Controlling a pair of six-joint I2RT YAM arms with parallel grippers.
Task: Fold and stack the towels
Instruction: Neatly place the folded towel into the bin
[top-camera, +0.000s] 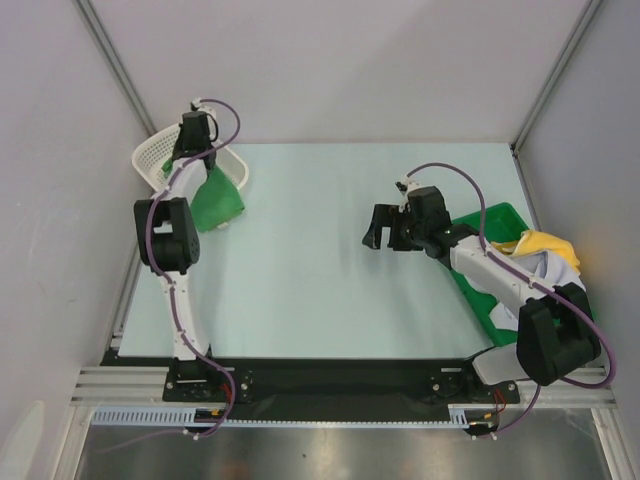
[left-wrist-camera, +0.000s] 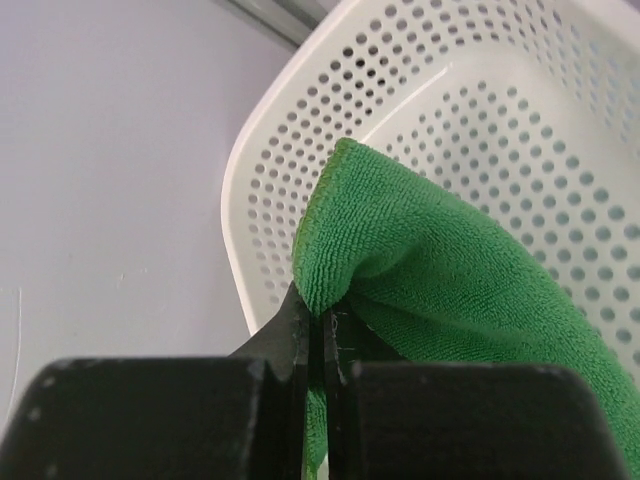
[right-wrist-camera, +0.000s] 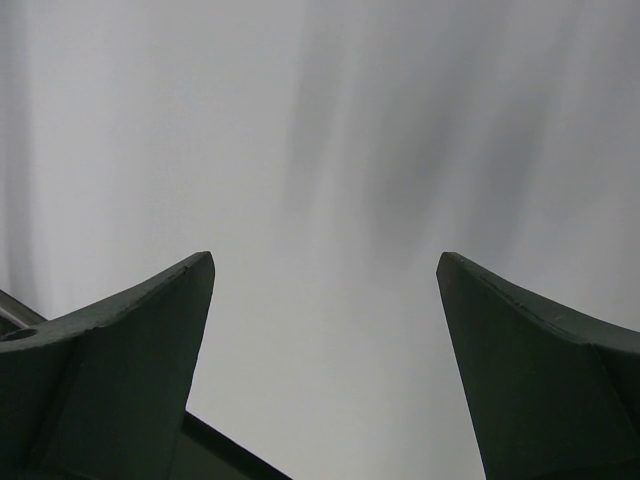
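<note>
Green towel (top-camera: 215, 200) hangs from the left gripper (left-wrist-camera: 320, 325) at the far left of the table (top-camera: 320, 290), over the front rim of the white basket (top-camera: 150, 160). In the left wrist view we see the jaws pressed together on a fold of the cloth near its edge, with almost no gap between them. The rest of the towel falls away to the right, over the basket wall. From above, we cannot tell if its lower end touches the table. The right gripper (top-camera: 388, 235) is in the air over the right half of the table, near the green tray (top-camera: 500, 213). Its two fingers are spread wide and hold nothing; between them the wrist view shows only a pale blank surface. A yellow towel (top-camera: 548, 243) and a white towel (top-camera: 548, 268) lie bunched at the right side of the tray, partly behind the right arm.
</note>
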